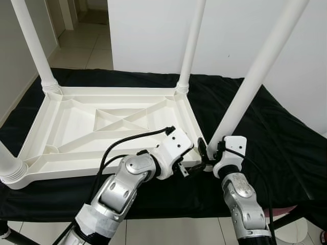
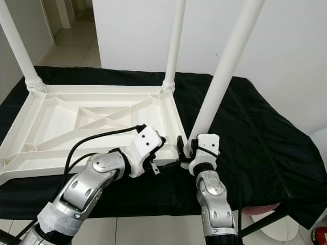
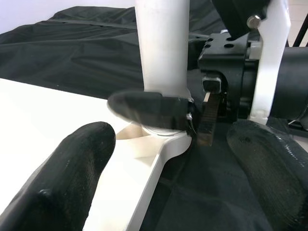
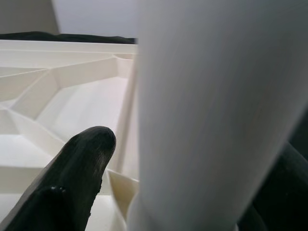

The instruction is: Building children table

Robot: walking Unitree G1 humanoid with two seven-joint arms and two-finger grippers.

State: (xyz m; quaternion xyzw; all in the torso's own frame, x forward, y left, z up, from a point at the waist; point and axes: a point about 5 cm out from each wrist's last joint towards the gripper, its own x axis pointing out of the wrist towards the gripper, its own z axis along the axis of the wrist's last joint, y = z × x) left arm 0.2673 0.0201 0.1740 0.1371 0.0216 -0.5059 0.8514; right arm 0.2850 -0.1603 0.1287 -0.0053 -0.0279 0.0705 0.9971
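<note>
A white plastic children's tabletop (image 1: 107, 127) lies underside up, ribs showing, on a black cloth (image 1: 276, 127) that covers a raised work surface. The surface stands against a white wall (image 1: 153, 30) at 12 o'clock; a pale tiled floor (image 1: 84, 48) runs off through a passage at 11 o'clock, and more tile shows below the cloth's near edge at 6 o'clock. White legs stand in the tabletop's corner sockets: the far-left leg (image 1: 33, 43) at 10 o'clock, the far-right leg (image 1: 191, 43) at 12 o'clock, and part of a near-left leg (image 1: 7, 166) at 9 o'clock at the frame edge. The near-right leg (image 1: 260, 66) rises from the near-right corner, leaning toward 1 o'clock. The right gripper (image 4: 159, 192) is at the base of this leg, its fingers (image 4: 72, 178) spread to either side of the shaft with the leg between them; whether they press on it cannot be told. The left gripper (image 3: 159, 159) is at the same corner, reaching in from 8 o'clock; its fingers (image 3: 62, 178) are parted, one over the tabletop's edge and one over the cloth, holding nothing. In the left wrist view one black finger of the right gripper lies across the leg's base just above the socket.
</note>
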